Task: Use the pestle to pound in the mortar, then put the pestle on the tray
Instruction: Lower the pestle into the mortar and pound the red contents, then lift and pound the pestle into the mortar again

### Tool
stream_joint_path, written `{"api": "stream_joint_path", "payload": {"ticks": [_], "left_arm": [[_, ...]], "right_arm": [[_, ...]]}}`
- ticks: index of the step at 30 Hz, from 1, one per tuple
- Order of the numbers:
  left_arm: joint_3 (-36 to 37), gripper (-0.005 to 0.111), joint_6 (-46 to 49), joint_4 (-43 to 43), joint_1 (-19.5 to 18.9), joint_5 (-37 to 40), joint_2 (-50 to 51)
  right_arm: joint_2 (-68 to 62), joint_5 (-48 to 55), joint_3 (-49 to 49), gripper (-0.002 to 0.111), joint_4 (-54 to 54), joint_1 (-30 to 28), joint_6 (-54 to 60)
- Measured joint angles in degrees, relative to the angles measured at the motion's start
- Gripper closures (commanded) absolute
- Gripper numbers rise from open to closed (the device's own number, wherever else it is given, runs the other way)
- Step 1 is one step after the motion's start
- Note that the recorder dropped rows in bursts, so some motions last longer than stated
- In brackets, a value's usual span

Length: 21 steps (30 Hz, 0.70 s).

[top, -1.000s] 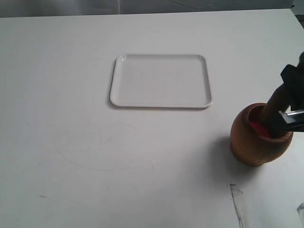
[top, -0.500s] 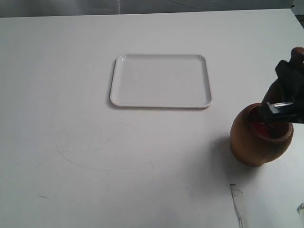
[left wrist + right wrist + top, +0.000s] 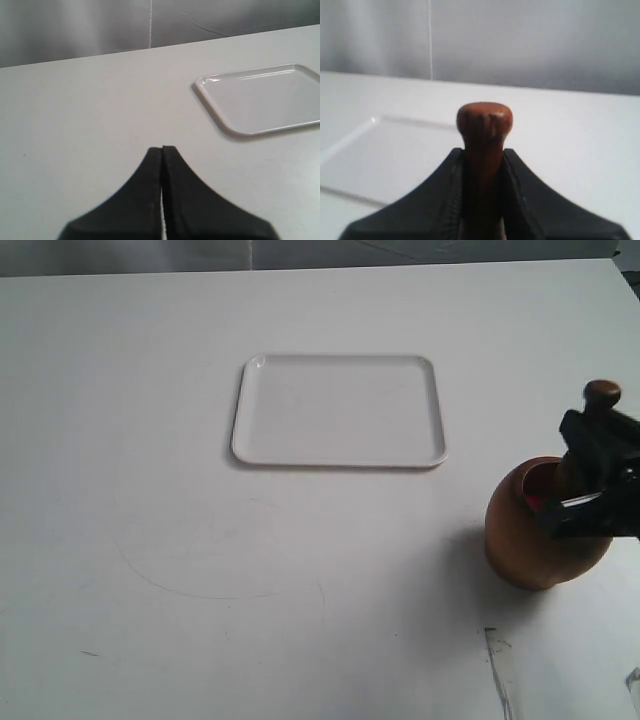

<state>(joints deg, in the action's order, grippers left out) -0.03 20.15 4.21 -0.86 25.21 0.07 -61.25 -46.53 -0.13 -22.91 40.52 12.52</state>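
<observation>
The light-brown wooden mortar (image 3: 535, 535) stands at the right of the white table, with something red showing inside its mouth. My right gripper (image 3: 590, 475) is shut on the reddish-brown pestle (image 3: 598, 400), whose knobbed handle sticks up above the black fingers while its lower end dips into the mortar. In the right wrist view the pestle (image 3: 484, 130) stands upright, clamped in the right gripper (image 3: 484, 157). The white tray (image 3: 340, 410) lies flat left of and beyond the mortar, with nothing on it. My left gripper (image 3: 162, 149) is shut on nothing, hovering over bare table short of the tray (image 3: 265, 100).
A faint curved scratch (image 3: 200, 585) marks the table in front of the tray. A strip of clear tape (image 3: 503, 670) lies near the front right edge. The table's far edge meets a grey backdrop (image 3: 100, 25).
The pestle has turned more upright in the mortar, its knob now showing lower and further left above the gripper. The right gripper shifted slightly down and left with it. The left arm is still.
</observation>
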Motion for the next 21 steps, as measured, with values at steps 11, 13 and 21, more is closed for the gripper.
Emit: {"api": "stream_joint_path", "payload": {"ticks": [11,13,21], "left_arm": [[0.00,0.107,0.00,0.00,0.00,0.00,0.00],[0.00,0.107,0.00,0.00,0.00,0.00,0.00],[0.00,0.107,0.00,0.00,0.00,0.00,0.00]], "right_arm": [[-7.95,-12.81,-0.09,0.108,-0.45,0.00,-1.26],[-4.78,-15.23,-0.09,0.108,0.40,0.00,-1.26],[12.60,-13.92,-0.09,0.108,5.65,0.00,-1.04]]}}
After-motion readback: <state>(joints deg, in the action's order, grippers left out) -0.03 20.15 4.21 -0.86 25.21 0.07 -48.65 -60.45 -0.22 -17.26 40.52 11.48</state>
